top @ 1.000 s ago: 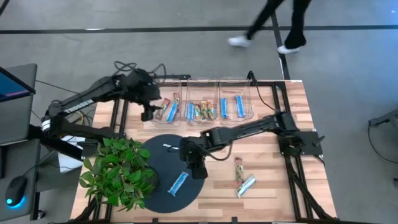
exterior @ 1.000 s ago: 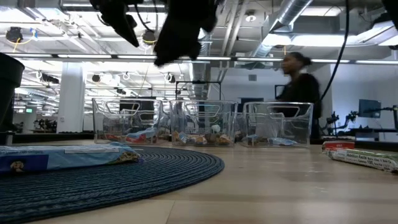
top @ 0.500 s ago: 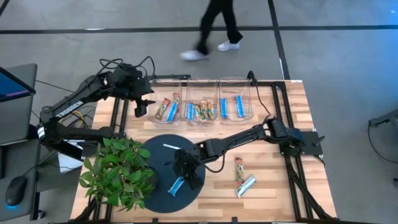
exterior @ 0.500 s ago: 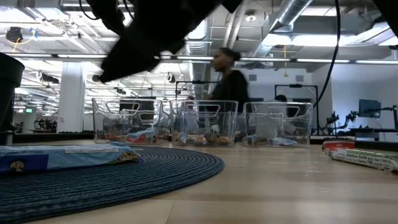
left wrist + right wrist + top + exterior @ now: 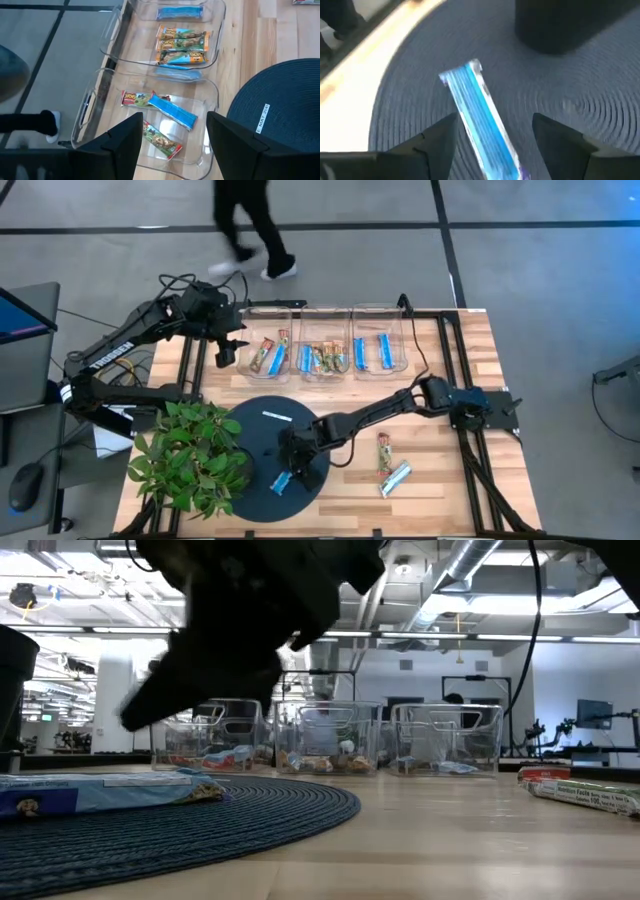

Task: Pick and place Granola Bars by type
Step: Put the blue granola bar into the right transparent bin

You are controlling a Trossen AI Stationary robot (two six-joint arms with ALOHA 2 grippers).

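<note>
Here: bright blue bar, crimped wrapper ends, flat on dark mat; right pincer spread above it.

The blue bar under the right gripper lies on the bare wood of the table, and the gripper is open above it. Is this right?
Not quite. The blue bar lies on the dark round mat, not on bare wood, as the right wrist view shows. The right gripper is indeed open above it.

Blue bar flat on mat; two bars on table; rest binned.
</note>
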